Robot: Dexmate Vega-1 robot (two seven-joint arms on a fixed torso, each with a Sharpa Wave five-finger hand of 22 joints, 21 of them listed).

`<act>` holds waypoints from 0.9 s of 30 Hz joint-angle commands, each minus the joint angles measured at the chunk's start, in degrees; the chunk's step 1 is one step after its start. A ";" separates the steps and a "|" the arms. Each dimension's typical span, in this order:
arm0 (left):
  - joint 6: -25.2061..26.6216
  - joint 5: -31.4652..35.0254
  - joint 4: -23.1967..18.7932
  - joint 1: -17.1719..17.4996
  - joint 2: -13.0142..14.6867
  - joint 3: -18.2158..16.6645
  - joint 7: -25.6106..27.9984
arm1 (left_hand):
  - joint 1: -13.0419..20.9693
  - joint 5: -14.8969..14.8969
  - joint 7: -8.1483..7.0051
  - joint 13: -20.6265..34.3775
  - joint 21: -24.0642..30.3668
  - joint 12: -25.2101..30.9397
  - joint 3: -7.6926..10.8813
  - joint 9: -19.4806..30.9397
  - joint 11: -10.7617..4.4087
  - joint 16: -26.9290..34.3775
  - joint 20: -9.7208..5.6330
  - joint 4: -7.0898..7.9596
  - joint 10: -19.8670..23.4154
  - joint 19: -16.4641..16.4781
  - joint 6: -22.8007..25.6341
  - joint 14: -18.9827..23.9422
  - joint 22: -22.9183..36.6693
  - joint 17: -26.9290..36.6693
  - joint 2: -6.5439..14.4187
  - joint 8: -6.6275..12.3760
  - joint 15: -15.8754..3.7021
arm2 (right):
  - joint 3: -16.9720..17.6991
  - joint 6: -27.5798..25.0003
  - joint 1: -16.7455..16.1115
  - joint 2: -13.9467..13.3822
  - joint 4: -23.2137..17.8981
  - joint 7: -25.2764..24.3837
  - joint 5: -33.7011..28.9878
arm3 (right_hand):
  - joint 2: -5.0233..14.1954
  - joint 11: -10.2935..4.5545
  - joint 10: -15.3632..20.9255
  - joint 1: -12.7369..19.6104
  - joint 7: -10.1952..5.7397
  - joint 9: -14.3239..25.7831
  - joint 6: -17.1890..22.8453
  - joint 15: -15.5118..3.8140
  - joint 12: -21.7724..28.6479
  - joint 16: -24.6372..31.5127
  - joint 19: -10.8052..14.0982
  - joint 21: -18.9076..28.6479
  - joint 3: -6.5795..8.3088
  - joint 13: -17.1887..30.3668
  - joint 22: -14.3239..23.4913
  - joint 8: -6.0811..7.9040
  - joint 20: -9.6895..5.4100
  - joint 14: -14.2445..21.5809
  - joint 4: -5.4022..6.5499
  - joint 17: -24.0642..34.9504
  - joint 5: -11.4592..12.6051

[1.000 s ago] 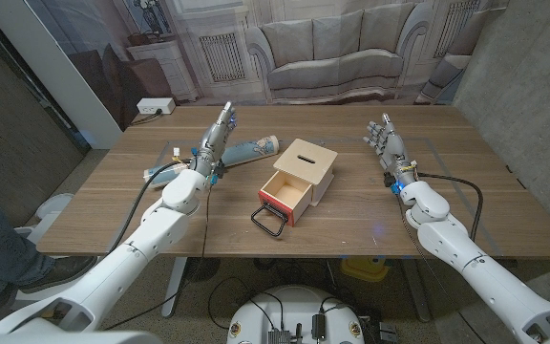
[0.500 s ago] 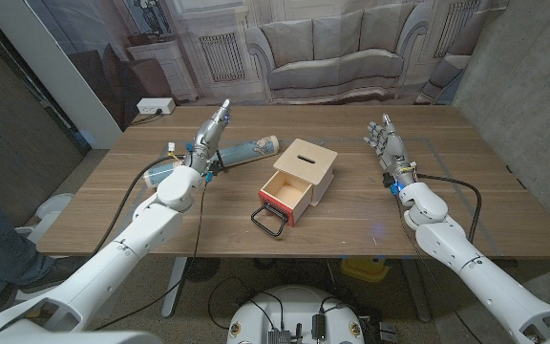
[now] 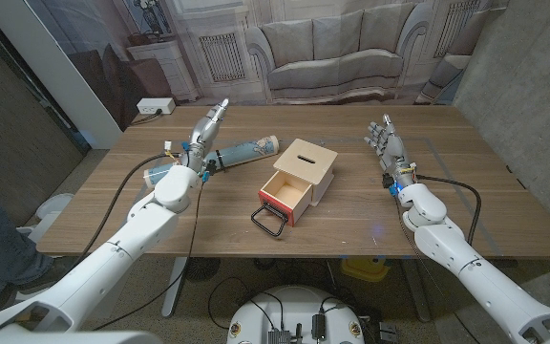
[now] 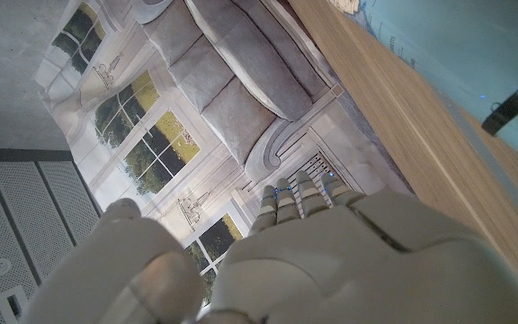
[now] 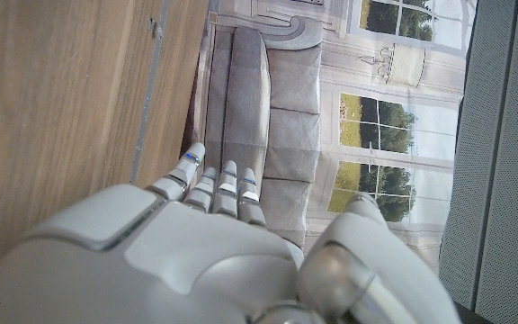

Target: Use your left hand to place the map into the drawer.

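Head view, near to far. In the lower corners the two arms enter the frame. At centre, nearest the front edge of the wooden surface (image 3: 351, 229), stands a small wooden drawer box (image 3: 299, 180), its drawer pulled open toward the lower left of the frame, red-edged, with a black wire handle (image 3: 269, 219) at its front. At right of centre the right hand (image 3: 387, 145) is raised with fingers extended and apart, holding nothing, well apart from the box. At left of centre the left hand (image 3: 204, 134) is raised over the rolled, pale blue map (image 3: 210, 158), which lies on the surface left of the box, one end near the box's far corner and the other toward the left edge; the fingers point up and away and grip nothing, though whether the hand touches the roll cannot be told. In the left wrist view the left hand's back (image 4: 349, 261) shows with straight fingers. The step in hand appears to be the reach for the map; to do it well the hand should descend over the roll's middle, close around it so that it stays balanced, then carry it over the open drawer, where a long roll may need angling to fit. Beyond the surface hangs a printed backdrop (image 3: 332, 48) of a sofa and windows.
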 commanded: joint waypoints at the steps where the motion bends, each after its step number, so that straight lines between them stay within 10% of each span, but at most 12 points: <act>1: 1.15 5.49 -1.12 0.33 0.46 0.17 3.89 | 0.74 0.39 -0.03 0.29 -0.21 0.13 0.00 0.33 -0.17 0.31 -2.00 -0.33 0.52 0.52 0.59 0.55 0.24 0.07 0.11 0.34 0.04 | 0.27 0.09 -1.09 -0.25 -1.37 -1.39 -0.73 | 0.33 -0.03 -0.29 0.02 -0.07 0.23 0.51 -0.06 -0.20 -0.26 0.49 -0.15 0.10 0.33 0.23 0.15 -1.46 0.22 -0.24 0.13 -0.07; 27: 11.40 16.70 -7.16 1.55 2.64 0.92 10.81 | 1.76 0.52 0.00 0.31 0.30 0.24 -0.11 0.37 -0.37 0.43 -2.31 -0.79 2.37 3.41 2.43 2.53 0.29 0.09 0.56 0.50 -0.30 | 0.52 -0.05 -0.45 -0.45 -0.86 -1.80 -1.25 | 0.50 0.18 -0.76 0.07 0.08 0.25 1.64 0.12 -0.41 -0.42 0.45 -0.94 -0.03 0.34 0.25 0.43 -1.34 -0.15 -0.35 0.14 -0.23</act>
